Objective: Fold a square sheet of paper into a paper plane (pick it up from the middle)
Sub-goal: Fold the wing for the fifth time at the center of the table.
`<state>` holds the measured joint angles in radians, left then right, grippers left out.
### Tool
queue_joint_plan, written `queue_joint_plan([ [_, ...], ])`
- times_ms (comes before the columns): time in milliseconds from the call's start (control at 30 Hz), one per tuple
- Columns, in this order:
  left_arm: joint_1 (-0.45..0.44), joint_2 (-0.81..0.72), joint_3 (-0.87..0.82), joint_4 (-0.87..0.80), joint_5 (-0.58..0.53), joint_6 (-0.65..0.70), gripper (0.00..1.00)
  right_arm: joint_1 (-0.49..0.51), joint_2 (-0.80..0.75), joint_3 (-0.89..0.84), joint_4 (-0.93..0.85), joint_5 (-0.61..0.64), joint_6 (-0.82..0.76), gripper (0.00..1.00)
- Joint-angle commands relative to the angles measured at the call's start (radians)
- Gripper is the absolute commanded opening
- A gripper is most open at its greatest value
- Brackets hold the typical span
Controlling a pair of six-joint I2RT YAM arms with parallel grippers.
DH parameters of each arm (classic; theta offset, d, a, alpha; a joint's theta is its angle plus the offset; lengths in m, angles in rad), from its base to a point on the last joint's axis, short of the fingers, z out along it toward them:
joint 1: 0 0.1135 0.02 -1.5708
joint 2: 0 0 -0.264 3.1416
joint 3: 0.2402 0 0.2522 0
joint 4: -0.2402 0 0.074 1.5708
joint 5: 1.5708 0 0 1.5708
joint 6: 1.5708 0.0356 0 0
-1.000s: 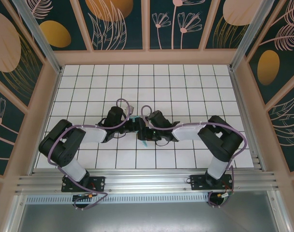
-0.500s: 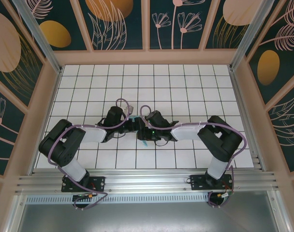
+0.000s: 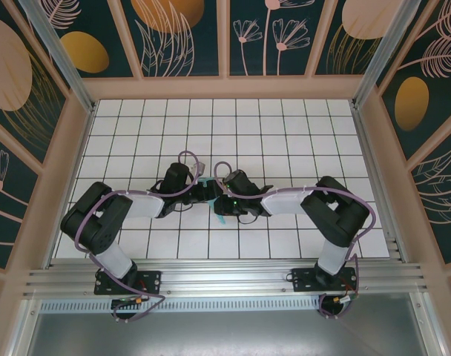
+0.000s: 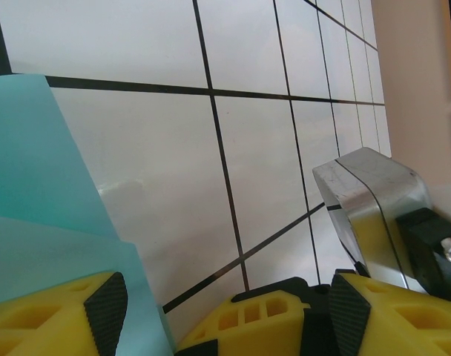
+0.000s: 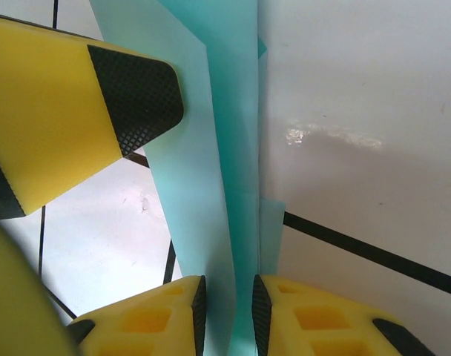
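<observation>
No legible text — (none anywhere).

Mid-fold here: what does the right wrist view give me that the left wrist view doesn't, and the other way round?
Right wrist: the right gripper with the folded paper between its still part-open fingers, with another yellow finger close beside the sheet. Left wrist: the left gripper standing wide open, the paper's edge by one of its fingers and nothing clamped, plus a silver metal block at the right. Both: the turquoise paper and the white tiled table under it.
</observation>
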<state>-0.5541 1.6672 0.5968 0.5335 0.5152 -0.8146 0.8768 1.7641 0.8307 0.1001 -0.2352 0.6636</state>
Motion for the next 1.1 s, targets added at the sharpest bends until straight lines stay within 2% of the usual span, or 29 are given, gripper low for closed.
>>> queue_joint_plan([
  [0,-0.006,0.007,0.03,0.02,0.031,0.02,0.75,0.011,0.067,-0.018,-0.006,-0.016,0.004,0.27],
  [267,-0.006,0.016,0.04,-0.004,0.04,0.037,0.75,0.009,0.08,-0.049,0.022,-0.022,0.055,0.23],
  [467,-0.006,0.088,0.07,-0.081,0.031,0.041,0.75,0.01,0.074,-0.062,0.041,-0.029,0.068,0.24],
  [733,-0.006,0.104,0.057,-0.076,0.027,0.041,0.74,0.009,0.057,-0.082,0.068,-0.022,0.091,0.21],
  [867,-0.006,0.12,0.06,-0.095,0.017,0.044,0.74,0.004,0.005,-0.092,0.093,-0.033,0.102,0.29],
  [1067,-0.005,0.123,0.052,-0.107,0.02,0.051,0.74,-0.037,-0.127,-0.138,0.161,-0.088,0.143,0.36],
])
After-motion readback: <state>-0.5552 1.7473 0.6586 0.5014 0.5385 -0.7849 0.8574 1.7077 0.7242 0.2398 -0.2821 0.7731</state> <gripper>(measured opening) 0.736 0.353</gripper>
